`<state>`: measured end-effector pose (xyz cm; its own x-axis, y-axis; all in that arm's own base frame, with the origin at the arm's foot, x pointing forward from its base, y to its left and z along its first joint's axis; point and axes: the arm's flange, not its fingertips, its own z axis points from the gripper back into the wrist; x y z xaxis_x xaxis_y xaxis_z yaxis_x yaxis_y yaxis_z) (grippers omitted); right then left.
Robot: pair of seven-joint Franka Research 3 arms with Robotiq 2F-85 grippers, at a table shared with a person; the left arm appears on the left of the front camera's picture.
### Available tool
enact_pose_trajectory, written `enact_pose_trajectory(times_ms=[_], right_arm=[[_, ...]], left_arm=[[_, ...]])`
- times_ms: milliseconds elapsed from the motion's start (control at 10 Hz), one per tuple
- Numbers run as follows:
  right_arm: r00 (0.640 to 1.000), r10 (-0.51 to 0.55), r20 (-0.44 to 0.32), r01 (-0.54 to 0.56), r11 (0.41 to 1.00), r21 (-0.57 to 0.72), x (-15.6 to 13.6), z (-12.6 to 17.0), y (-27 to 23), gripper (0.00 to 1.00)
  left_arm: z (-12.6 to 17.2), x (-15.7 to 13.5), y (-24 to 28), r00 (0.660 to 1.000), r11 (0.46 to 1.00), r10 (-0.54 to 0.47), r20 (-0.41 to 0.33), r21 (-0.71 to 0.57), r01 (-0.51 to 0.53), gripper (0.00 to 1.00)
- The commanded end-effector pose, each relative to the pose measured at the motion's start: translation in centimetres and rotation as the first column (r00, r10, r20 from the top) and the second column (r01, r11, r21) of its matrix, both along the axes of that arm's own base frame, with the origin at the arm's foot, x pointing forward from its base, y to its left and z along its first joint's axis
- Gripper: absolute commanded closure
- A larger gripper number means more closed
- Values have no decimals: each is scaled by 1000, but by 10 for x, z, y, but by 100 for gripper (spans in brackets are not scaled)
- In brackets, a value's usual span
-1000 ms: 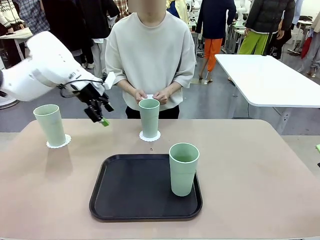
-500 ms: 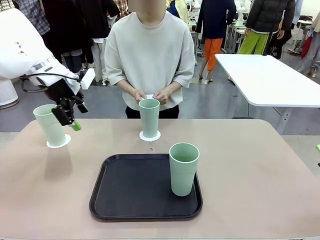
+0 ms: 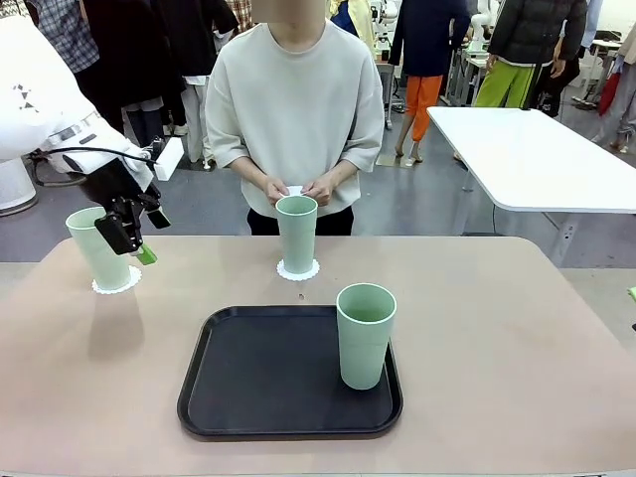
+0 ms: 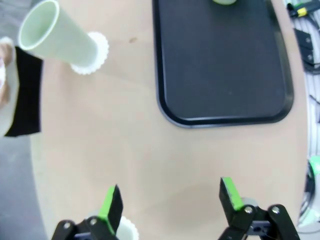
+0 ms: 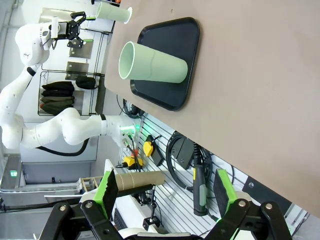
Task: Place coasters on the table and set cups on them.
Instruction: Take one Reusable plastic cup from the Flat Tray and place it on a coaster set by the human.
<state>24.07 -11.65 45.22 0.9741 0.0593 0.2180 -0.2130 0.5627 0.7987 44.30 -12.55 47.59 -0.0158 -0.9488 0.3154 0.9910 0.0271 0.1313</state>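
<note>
Three mint-green cups stand on the beige table [image 3: 497, 328]. The left cup [image 3: 97, 248] rests on a lacy white coaster [image 3: 119, 284]. The middle cup [image 3: 296, 234] [image 4: 57, 39] sits on a second coaster [image 3: 298, 271] [image 4: 98, 54]. The third cup [image 3: 365, 336] [image 5: 152, 62] stands on the black tray [image 3: 268, 378] [image 4: 225, 70] [image 5: 187, 40]. My left gripper [image 3: 135, 241] [image 4: 170, 200] hangs open just right of the left cup, holding nothing. My right gripper [image 5: 166, 190] is open and bare, off beyond the table's edge.
A person stands at the far side, both hands [image 3: 298, 189] close together behind the middle cup, holding a small white thing. A white table [image 3: 527, 159] stands at the back right. The beige table right of the tray is bare.
My left gripper has swung left from near the table's middle to beside the left cup, staying open. The cups, tray and person's hands have not moved.
</note>
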Motion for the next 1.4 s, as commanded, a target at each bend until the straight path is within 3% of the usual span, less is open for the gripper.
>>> enact_pose_trajectory(times_ms=[0, 100, 200, 300, 400, 500, 600, 800, 900, 1000, 1100, 1300], right_arm=[[1000, 5, 16, -5, 1000, 21, 1, -2, 1, 0], [1000, 5, 16, -5, 1000, 21, 1, -2, 1, 0], [1000, 5, 16, -5, 1000, 21, 1, -2, 1, 0], [1000, 5, 16, -5, 1000, 21, 1, -2, 1, 0], [1000, 5, 16, -5, 1000, 21, 1, -2, 1, 0], [1000, 5, 16, -5, 1000, 21, 1, -2, 1, 0], [1000, 5, 16, -5, 1000, 21, 1, -2, 1, 0], [1000, 5, 16, -5, 1000, 21, 1, -2, 1, 0], [1000, 5, 16, -5, 1000, 21, 1, -2, 1, 0], [1000, 5, 16, -5, 1000, 21, 1, -2, 1, 0], [1000, 5, 16, -5, 1000, 21, 1, -2, 1, 0], [1000, 5, 16, -5, 1000, 21, 1, -2, 1, 0]], left_arm=[[2, 6, 0, 1000, 1000, -6, 10, 11, 6, 0], [0, 0, 0, 1000, 1000, 0, 0, 0, 0, 0], [20, -6, -1, 987, 991, 134, -84, 3, -134, 0], [34, -25, -3, 945, 955, 291, -147, -19, -297, 0], [54, -39, 2, 860, 876, 473, -193, 0, -482, 0], [67, -52, 12, 767, 805, 583, -270, 66, -589, 0], [70, -61, 20, 668, 722, 682, -298, 125, -681, 0], [66, -64, 36, 548, 593, 798, -252, 159, -789, 0], [59, -60, 47, 505, 559, 820, -269, 192, -806, 0], [53, -54, 53, 506, 558, 819, -272, 170, -812, 0], [70, -64, 44, 544, 591, 798, -261, 157, -791, 0], [70, -64, 44, 544, 591, 798, -261, 157, -791, 0]])
